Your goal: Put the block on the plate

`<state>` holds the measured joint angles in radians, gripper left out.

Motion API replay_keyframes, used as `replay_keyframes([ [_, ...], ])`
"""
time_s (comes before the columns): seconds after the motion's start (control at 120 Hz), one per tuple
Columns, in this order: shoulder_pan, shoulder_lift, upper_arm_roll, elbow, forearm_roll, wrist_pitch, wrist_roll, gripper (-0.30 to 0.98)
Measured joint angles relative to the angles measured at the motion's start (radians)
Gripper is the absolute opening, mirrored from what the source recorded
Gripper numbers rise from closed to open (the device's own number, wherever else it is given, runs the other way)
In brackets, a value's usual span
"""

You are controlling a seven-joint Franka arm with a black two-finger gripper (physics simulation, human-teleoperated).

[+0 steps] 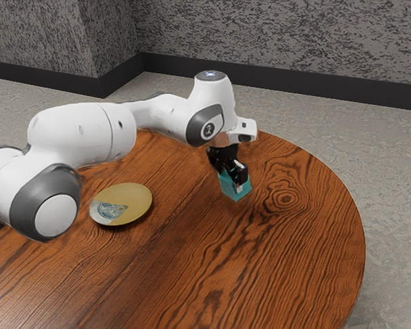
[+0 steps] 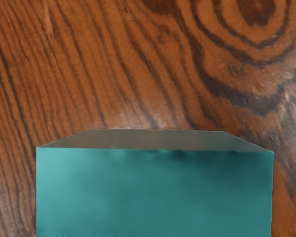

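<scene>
I have the teal block (image 1: 231,189) in the gripper (image 1: 230,174), its fingers closed on it from two sides; a pale fingertip (image 1: 238,186) lies against the block's face in the exterior view. From there the block sits slightly askew, with a corner pointing down and toward the camera. I can't tell from my feeds whether its underside touches the wood. In the wrist view the block looms large right at the hand, one flat teal face toward the lens and a duller, brownish-grey side falling away toward the tabletop.

Just beside the block, on the exterior view's right, is a dark ringed knot (image 1: 285,199) in the wood; my wrist view catches part of those rings too. The plate (image 1: 134,199) is over on the exterior view's left, well apart from the block and a little nearer the camera. It is mostly tan, with a whitish part and a blue patterned patch (image 1: 111,210) toward its left side.

All of this is on or over the round, reddish-brown wooden table (image 1: 212,274), whose grain runs in strong dark streaks. My white and grey arm (image 1: 82,133) comes in from the exterior view's left, reaches across beyond the plate and bends down to the block. On the far side are the grey floor (image 1: 390,151), a dark baseboard (image 1: 288,86) and a mottled grey wall (image 1: 281,34).
</scene>
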<state>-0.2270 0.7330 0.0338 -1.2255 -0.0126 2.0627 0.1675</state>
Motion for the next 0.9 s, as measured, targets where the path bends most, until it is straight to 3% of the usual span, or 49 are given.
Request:
replay_keyframes([
  [0.233,0.130,-0.274,0.022,-0.298,0.032,-0.043,-0.026,0.33],
  [0.383,0.230,-0.362,0.023,-0.457,0.030,-0.052,-0.043,0.33],
  [0.608,0.342,-0.407,0.023,-0.573,0.010,-0.047,-0.062,0.34],
  [0.9,0.402,-0.307,0.023,-0.506,-0.016,-0.032,-0.058,0.36],
])
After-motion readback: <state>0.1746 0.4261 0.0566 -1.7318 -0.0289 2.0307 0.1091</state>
